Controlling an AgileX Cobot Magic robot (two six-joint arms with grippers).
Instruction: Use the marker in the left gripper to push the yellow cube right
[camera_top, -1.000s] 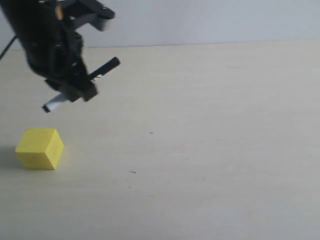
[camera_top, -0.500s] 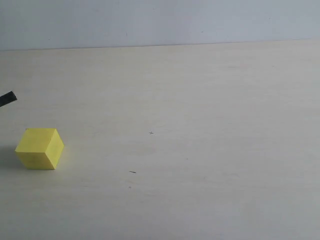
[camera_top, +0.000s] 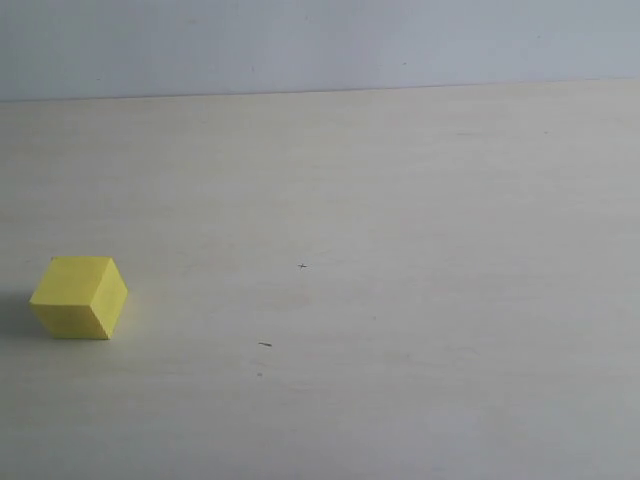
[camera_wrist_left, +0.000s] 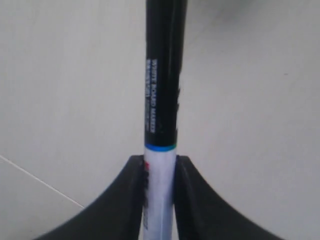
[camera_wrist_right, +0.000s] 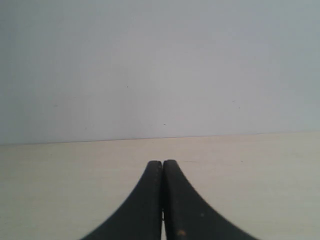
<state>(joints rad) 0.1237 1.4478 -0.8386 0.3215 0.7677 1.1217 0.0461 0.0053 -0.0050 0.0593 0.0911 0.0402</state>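
- Starting in the exterior view: spotting the yellow cube (camera_top: 78, 297) low at the far left, resting on the pale table (camera_top: 400, 250) with one vertical edge turned toward the camera.
- Noting a soft shadow on its left side and open tabletop on its right, running back to the grey wall (camera_top: 300, 40).
- Picking out a couple of tiny dark specks (camera_top: 302, 266) near the middle of the table, well apart from the cube.
- Switching to the left wrist view: catching the left gripper (camera_wrist_left: 160, 162) clamped on the marker (camera_wrist_left: 161, 100), pinched on its white barrel by both black fingers (camera_wrist_left: 132, 200).
- Following the pen straight out past the fingertips: white barrel, thin blue ring, then the black half with small white lettering.
- Seeing only blurred pale tabletop behind it, crossed by one thin light line; impossible to tell how high above the surface.
- Cannot place the marker against the cube, with no single view holding both.
- Over to the right wrist view: finding the right gripper (camera_wrist_right: 162, 165) with jaws shut, tips pressed together, pointing level across the table toward the wall.
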